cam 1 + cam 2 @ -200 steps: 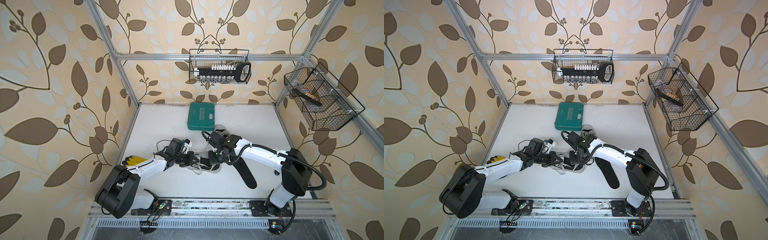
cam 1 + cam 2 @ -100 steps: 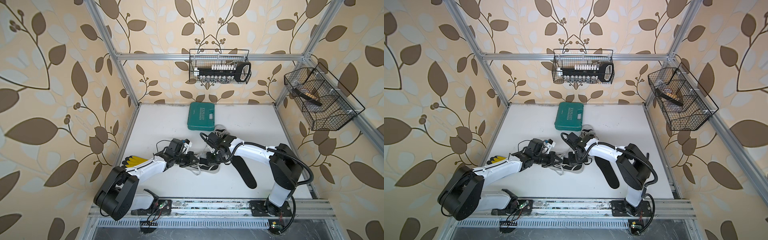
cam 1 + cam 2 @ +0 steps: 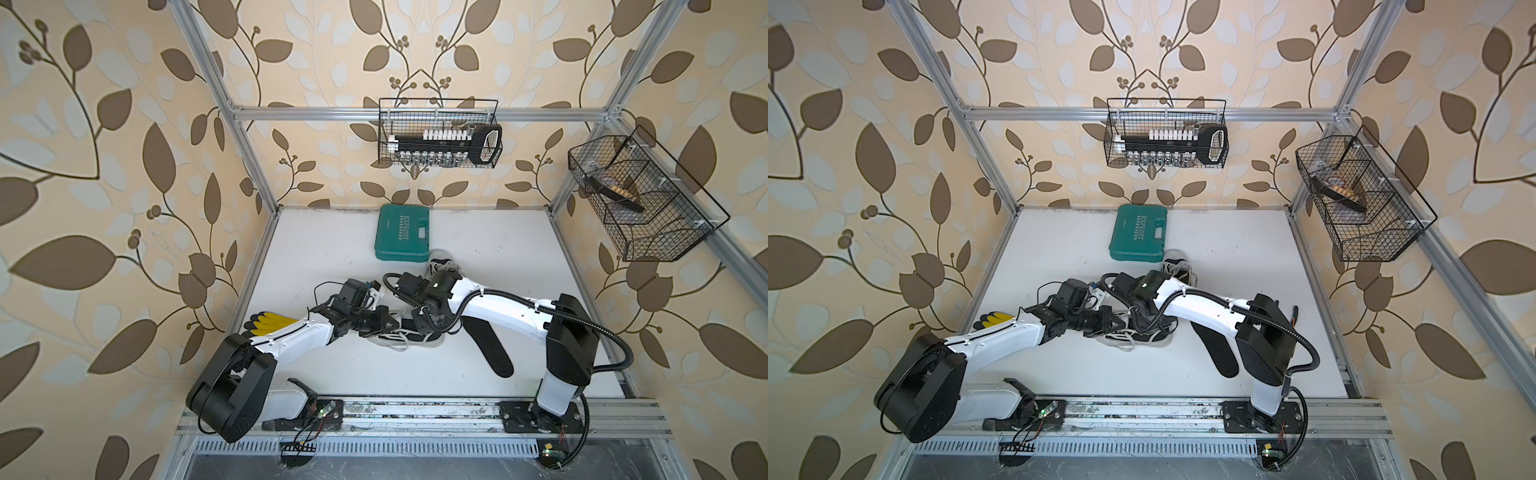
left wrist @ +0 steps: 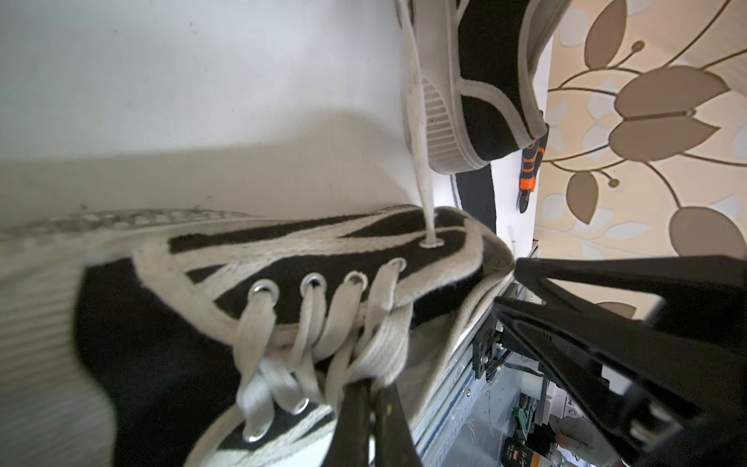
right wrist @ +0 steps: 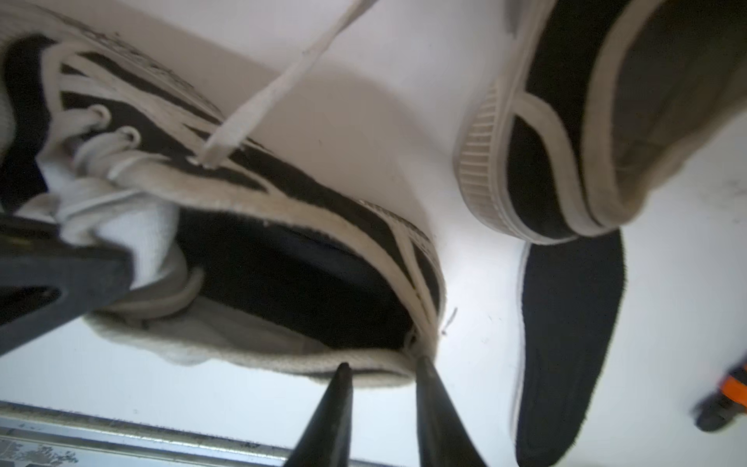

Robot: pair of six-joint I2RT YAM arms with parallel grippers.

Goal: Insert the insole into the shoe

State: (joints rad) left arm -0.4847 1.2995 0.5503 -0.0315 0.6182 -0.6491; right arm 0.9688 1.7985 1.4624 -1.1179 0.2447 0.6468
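Between both pairs of jaws, laced shoe (image 3: 428, 338) on the table (image 3: 332, 249), left jaws clenched on its tongue (image 5: 141, 234), right jaws parted at its heel rim (image 5: 283, 364), dark insole (image 3: 488, 347) flat near the right jaws, closed green case (image 3: 402, 237) beyond, socket rail (image 3: 436, 141) in the far wire basket (image 3: 436, 100).

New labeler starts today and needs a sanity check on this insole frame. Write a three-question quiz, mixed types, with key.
1. True or false: the right claw grips the loose insole.
2. What does the left claw pinch? A. the tongue of the shoe between the arms; B. the loose insole; C. nothing.
3. Fill in: the second shoe lies beside the green ___.

Key: 1 false; the insole lies on the table, and the right claw is open at the shoe's heel rim. 2 A. 3 case.
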